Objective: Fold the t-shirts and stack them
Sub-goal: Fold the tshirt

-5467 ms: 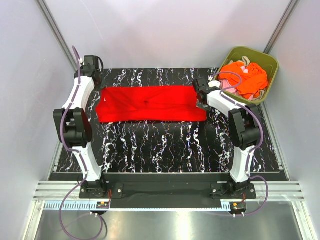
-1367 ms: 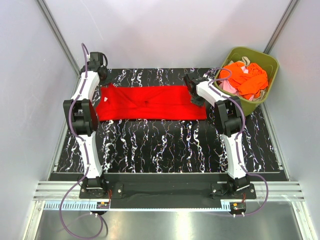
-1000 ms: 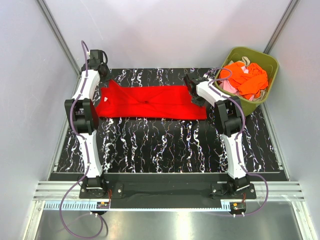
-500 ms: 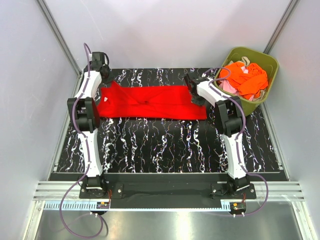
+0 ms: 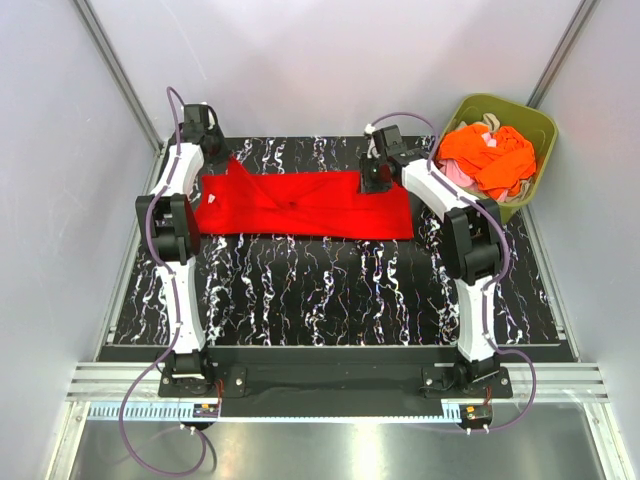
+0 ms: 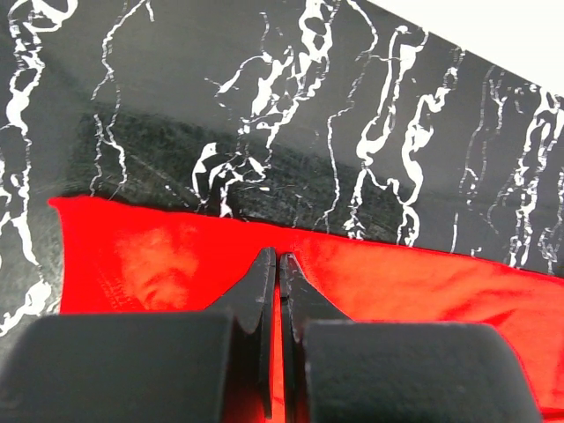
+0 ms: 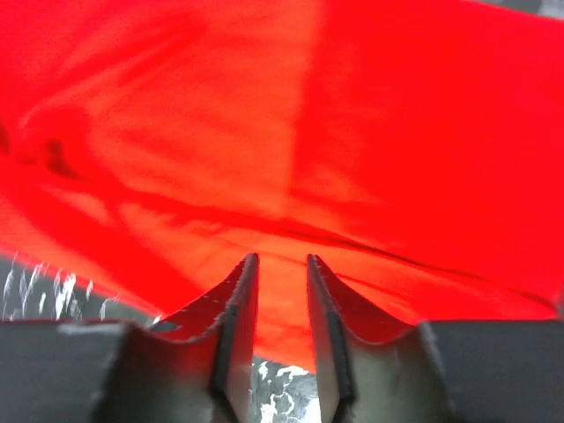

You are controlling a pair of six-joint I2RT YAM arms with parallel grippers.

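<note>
Wrist cams: left gripper (image 6: pixel 271 262) pinches the shirt (image 6: pixel 414 286) edge, right gripper (image 7: pixel 275 264) hangs spread over it, so I want that side pinched level before I fold.

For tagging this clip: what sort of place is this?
Probably a robot lab cell: grey walls around a black marbled table, two bolted arms at a red t-shirt, an olive bin of clothes.
</note>
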